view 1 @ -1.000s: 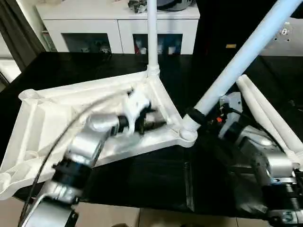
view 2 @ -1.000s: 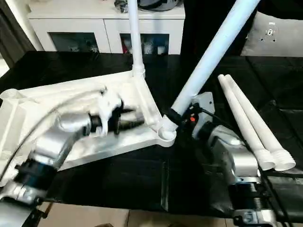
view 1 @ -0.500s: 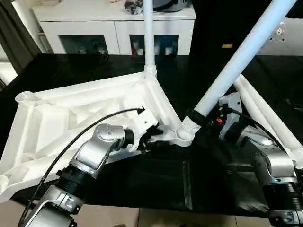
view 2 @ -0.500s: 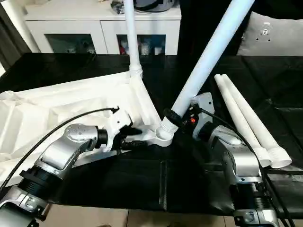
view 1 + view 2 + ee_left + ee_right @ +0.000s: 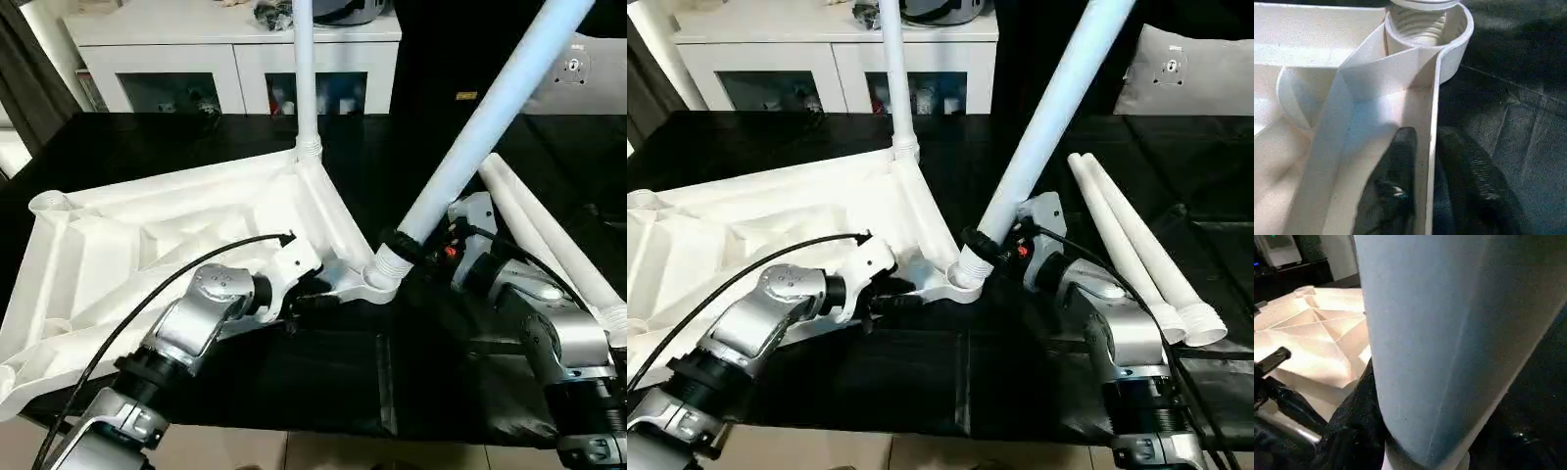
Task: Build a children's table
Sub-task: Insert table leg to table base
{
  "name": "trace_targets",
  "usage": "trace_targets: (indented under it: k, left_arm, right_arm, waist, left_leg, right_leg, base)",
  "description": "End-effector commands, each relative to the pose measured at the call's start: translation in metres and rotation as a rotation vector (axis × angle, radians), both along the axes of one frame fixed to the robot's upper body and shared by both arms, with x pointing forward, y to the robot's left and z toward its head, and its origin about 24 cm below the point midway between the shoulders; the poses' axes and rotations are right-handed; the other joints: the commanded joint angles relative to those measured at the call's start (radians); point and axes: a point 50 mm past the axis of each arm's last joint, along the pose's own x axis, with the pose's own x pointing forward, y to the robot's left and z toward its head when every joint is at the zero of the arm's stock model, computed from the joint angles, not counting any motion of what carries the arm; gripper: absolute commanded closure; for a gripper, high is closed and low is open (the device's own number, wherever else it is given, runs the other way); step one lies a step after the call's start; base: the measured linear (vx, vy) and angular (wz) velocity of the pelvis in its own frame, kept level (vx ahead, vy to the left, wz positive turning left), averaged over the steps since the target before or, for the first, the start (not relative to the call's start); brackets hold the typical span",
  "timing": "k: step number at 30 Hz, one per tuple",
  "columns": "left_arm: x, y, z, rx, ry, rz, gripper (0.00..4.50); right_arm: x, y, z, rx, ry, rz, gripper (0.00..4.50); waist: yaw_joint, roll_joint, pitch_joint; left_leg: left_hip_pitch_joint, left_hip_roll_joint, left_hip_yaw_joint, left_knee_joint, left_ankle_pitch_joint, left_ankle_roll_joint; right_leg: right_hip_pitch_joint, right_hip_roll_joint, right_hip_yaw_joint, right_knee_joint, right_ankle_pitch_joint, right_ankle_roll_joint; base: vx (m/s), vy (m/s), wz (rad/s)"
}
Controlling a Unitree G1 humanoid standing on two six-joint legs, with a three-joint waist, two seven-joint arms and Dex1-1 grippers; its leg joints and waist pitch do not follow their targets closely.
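While right hand (image 5: 404, 245) around leg (image 5: 490, 108) — left hand (image 5: 1425, 161) astride tabletop rim (image 5: 1431, 122).

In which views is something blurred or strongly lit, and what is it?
Right wrist view: the held leg looms soft, shaded bluish. Left wrist view: light glares on the table top's ribs; the dark fingers near the lens look unsharp. Left eye view: sharp, evenly lit.

Left tool (image 5: 1425, 161) clamped, one finger either side, right tool (image 5: 991, 245) gripping, forearms outstretched.

Even indoor light, head views sharp, glare on white tabletop (image 5: 147, 235), close leg (image 5: 1440, 333) blurred, black worktop (image 5: 323, 372) dim
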Motion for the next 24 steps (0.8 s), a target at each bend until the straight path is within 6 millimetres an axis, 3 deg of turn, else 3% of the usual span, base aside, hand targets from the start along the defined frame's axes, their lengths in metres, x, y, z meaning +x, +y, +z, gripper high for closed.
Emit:
trace_targets:
  k: [1,9,16,24]
  left_arm:
    - [0.000,0.006,-0.004,0.051,0.010,-0.007,3.68]
    - [0.001,0.009,-0.004,0.072,0.004,-0.020,4.45]
    - [0.000,0.008,-0.003,0.046,-0.010,-0.078,4.50]
    - [-0.002,0.004,0.001,0.001,-0.060,-0.135,4.50]
  right_arm:
    - [-0.001,0.006,-0.001,-0.035,0.028,0.050,2.62]
    - [-0.001,0.012,0.000,-0.103,0.085,0.159,2.62]
    - [0.007,0.018,-0.001,-0.156,0.119,0.215,2.62]
    - [0.010,0.022,-0.005,-0.165,0.147,0.237,2.62]
  waist:
    - [0.002,-0.015,-0.061]
    - [-0.001,-0.017,-0.058]
    - [-0.001,-0.020,-0.061]
    - [0.001,-0.022,-0.060]
  left_leg:
    - [-0.004,0.053,-0.020,-0.074,-0.040,0.109]
    - [-0.002,0.051,-0.019,-0.075,-0.069,0.091]
    - [-0.002,0.053,-0.019,-0.073,-0.048,0.103]
    - [-0.003,0.053,-0.018,-0.074,-0.052,0.099]
  right_leg:
    - [0.068,-0.066,0.046,-0.069,-0.160,-0.223]
    - [0.069,-0.068,0.047,-0.075,-0.213,-0.212]
    - [0.069,-0.069,0.047,-0.069,-0.166,-0.235]
    - [0.070,-0.070,0.048,-0.070,-0.190,-0.225]
  base:
    - [0.000,0.000,0.00]
    - [0.000,0.000,0.00]
    - [0.000,0.000,0.00]
    - [0.000,0.000,0.00]
